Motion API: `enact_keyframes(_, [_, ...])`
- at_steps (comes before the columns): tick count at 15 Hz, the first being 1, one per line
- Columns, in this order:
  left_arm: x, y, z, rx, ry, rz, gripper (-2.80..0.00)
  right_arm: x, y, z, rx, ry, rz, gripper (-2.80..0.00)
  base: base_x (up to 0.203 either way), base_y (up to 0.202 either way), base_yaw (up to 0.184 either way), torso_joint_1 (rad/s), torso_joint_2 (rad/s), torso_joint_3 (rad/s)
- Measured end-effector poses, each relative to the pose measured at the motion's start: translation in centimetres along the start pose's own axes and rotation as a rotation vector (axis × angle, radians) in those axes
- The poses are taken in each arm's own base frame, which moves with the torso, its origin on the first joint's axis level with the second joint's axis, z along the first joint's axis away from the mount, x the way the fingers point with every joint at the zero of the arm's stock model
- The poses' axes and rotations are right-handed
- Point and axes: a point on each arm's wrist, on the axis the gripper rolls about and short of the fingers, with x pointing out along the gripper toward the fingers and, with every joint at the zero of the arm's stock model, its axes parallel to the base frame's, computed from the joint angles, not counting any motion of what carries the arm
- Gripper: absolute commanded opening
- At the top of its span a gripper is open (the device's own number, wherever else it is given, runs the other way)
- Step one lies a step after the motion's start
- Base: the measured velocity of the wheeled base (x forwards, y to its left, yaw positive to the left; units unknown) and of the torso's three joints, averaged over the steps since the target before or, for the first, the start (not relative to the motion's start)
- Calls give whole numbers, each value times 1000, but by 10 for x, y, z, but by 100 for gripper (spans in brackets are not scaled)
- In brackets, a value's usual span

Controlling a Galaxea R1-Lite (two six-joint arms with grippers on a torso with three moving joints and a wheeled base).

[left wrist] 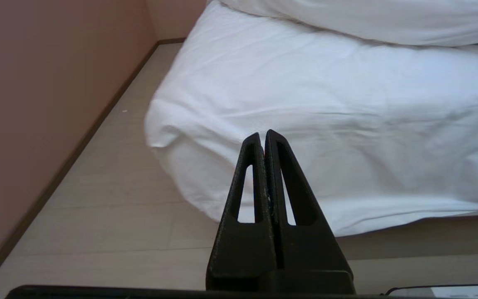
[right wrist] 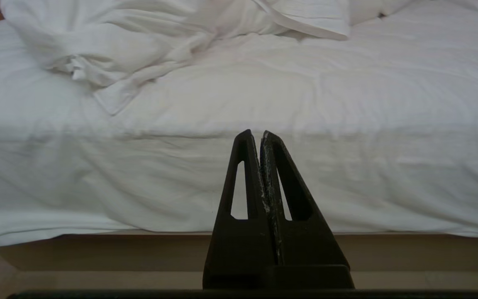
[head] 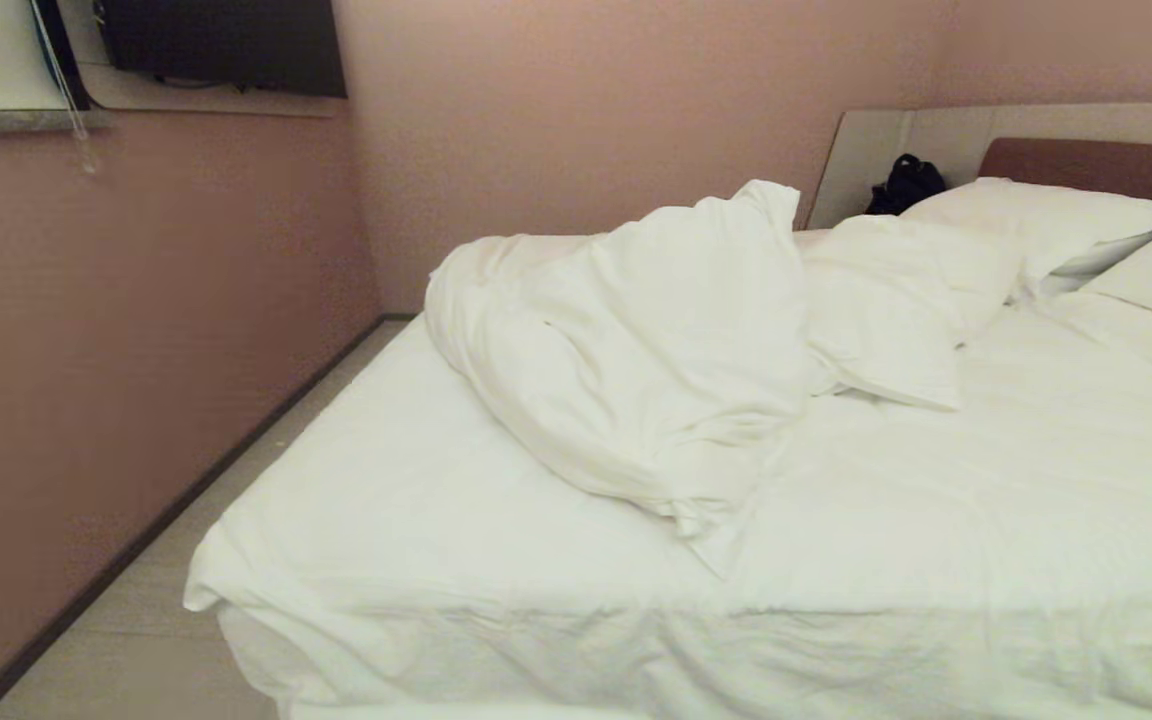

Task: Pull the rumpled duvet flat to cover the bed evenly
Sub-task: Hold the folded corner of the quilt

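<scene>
Pink-walled bedroom, bed [head: 986,560] unmade, both arms parked low at its near side.
Duvet [head: 626,360] heaped at 11 o'clock from bed centre; left gripper [left wrist: 263,135] & right gripper [right wrist: 256,133] pinched closed, empty. Risk: grabbing sheet w/ duvet, dragging both askew.

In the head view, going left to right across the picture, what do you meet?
Pink wall → floor strip → bunched duvet → black bag → pillows by the headboard.
</scene>
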Motion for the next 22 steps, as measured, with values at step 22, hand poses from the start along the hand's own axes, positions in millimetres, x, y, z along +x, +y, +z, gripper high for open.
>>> enact_keyframes(22, [0, 0, 0, 12, 0, -2, -280, 0, 0, 0, 0, 0, -1, -280, 0, -195, 0, 2, 2, 3])
